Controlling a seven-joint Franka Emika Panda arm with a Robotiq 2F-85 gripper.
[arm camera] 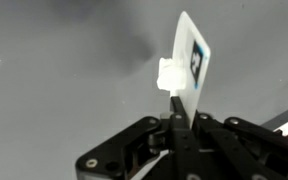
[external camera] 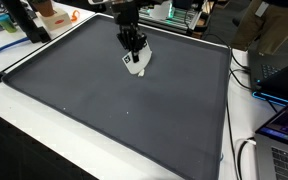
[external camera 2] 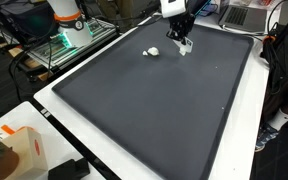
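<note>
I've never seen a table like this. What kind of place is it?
Probably a robotics lab or workshop: a laptop and cables sit beside a big dark mat, where robot fingers grip a white card.

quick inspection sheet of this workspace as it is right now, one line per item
surface: dark grey mat on a white table
job's things: white card with a dark mark, held above the mat; small white lump lying on the mat near it
clutter: box at a table corner, off the mat
grippers: gripper shut on the white card's upper edge
cables: black cables along the table edge
surroundings: laptop beside the table; benches with equipment behind, too small to tell apart
</note>
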